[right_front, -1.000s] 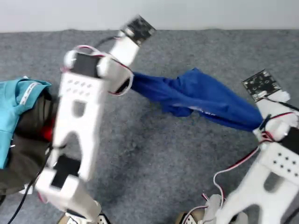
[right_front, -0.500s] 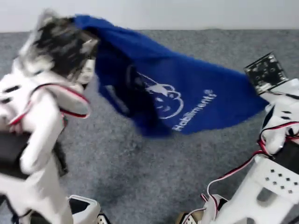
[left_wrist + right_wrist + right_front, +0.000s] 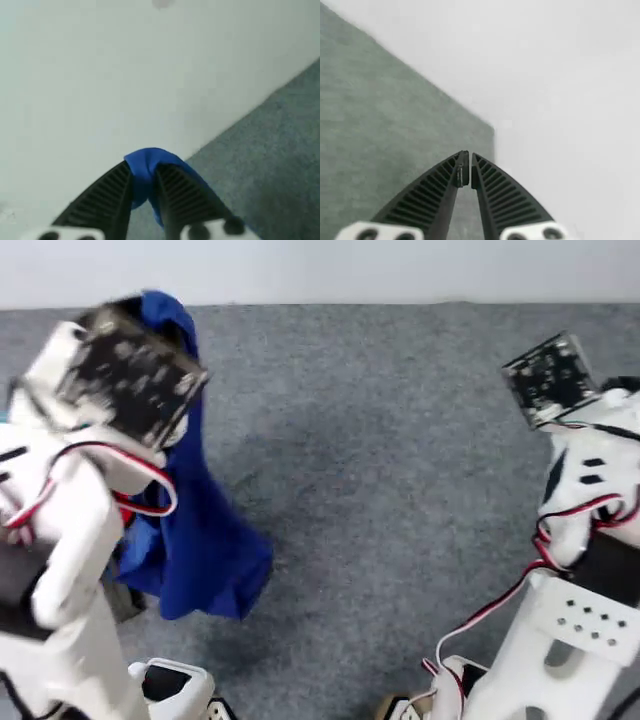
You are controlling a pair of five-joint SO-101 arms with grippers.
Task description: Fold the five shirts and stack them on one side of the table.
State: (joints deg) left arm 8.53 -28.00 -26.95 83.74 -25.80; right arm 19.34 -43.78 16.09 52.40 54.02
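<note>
Far left, high view: the left arm stood tall over the left side of the bench. The left tool was clenched on a pinch of the blue shirt. In the left wrist view a rounded fold of blue cloth bulged up between the ribbed jaws, with the pale wall behind it and grey bench surface off to one side. From that hold the shirt hung as a long bunched drape, narrow at the top near the bench's back edge and widening downward. Its lower hem was crumpled in loose folds on or just above the grey surface; contact could not be told. The cloth was a saturated royal blue, soft and limp, with no flat panel showing and sleeves and collar lost in the gather. Judged progress: this shirt was held up, neither spread nor folded, so laying it flat, folding and stacking all lay ahead for it. The state of the other four shirts could not be read from these views. Centre: grey carpet-like bench covering. Far right: the right arm stood raised over the right side, well apart from the shirt. The right tool was clenched on nothing, its ribbed jaws closed to a hairline gap at the tips, pointed toward the bench's far edge and the wall.
</note>
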